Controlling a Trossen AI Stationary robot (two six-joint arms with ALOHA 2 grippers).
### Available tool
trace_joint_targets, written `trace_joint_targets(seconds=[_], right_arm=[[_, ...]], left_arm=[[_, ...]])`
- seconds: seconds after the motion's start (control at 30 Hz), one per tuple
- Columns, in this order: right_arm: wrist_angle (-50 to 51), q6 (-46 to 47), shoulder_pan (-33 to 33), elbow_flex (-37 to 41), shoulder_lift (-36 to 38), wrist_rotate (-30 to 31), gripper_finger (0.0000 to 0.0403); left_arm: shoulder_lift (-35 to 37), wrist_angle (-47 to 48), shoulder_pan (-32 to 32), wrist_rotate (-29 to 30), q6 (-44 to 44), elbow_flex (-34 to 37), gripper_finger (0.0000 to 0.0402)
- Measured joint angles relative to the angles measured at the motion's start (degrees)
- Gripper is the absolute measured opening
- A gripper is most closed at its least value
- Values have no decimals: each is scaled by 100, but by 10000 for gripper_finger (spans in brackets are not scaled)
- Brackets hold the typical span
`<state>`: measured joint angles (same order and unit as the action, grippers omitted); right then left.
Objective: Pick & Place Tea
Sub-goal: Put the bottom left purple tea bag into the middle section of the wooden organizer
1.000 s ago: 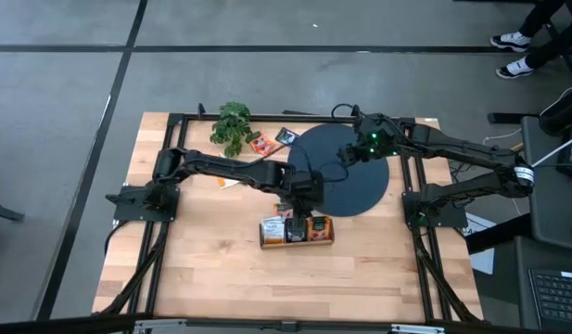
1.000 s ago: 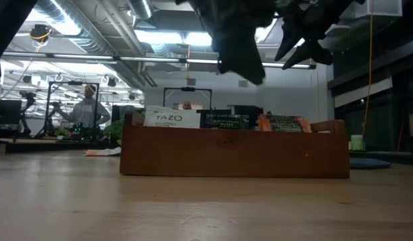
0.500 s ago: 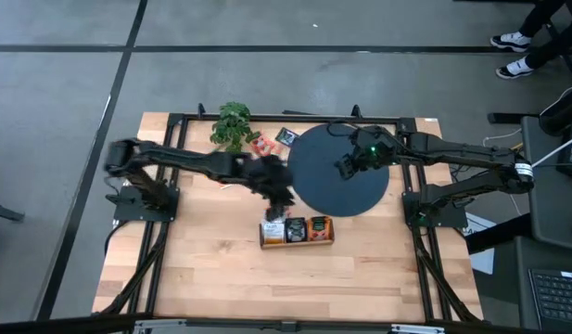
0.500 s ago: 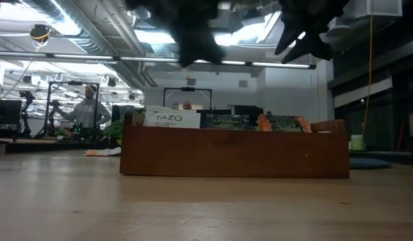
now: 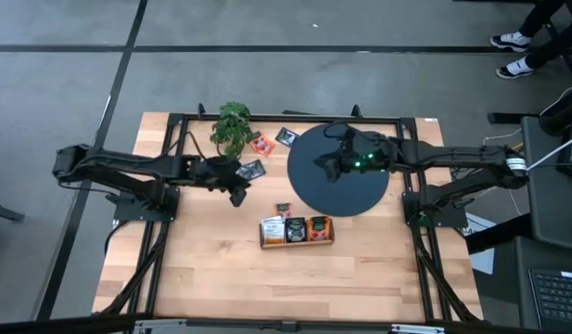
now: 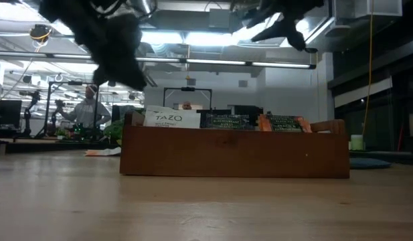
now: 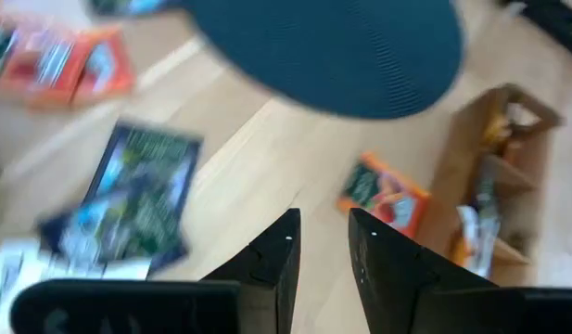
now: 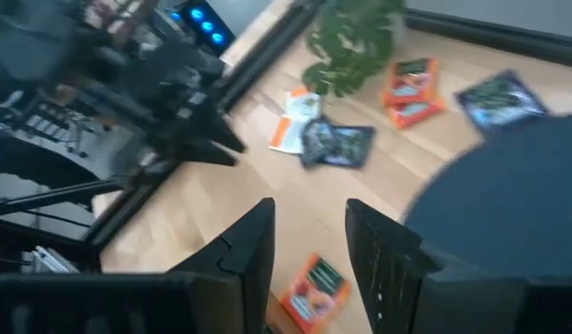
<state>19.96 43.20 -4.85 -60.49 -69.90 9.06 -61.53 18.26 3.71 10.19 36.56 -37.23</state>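
Some tea packets sit in the wooden box [image 5: 297,231] near bench middle. Others [image 5: 251,170] lie loose by the plant [image 5: 232,125], 1 orange packet [image 5: 283,208] beside the box. Left gripper [image 5: 235,192] & right gripper [image 5: 328,168] both a bit open, holding nothing. Loose ones still left to do.

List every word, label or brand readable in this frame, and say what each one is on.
"TAZO": on the white tea packet standing in the wooden box, low view.

The smaller print below it is too small to read.

The dark packets and the orange packet in the box: print blurred, unreadable.

Loose packets on the table: unreadable.
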Motion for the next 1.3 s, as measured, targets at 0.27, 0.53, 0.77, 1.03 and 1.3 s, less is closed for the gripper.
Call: trace_joint_targets(seconds=[0.27,0.53,0.77,1.03,1.3], right_arm=[[-1586,-391,268,0,-1083,-152,136],[-1991,-1269,341,2,-1691,-162,136],[-1721,-1992,340,2,-1712,-161,136],[-1730,-2113,337,2,-1712,-158,136],[-1725,-2100,337,2,-1710,-160,136]], left_arm=[[-128,3,554,-271,837,541,90],[-438,36,1370,216,1125,592,65],[-1017,-60,1903,-248,894,589,34],[-1814,-57,1807,-145,715,428,3],[-2466,-909,1682,-465,1038,367,3]])
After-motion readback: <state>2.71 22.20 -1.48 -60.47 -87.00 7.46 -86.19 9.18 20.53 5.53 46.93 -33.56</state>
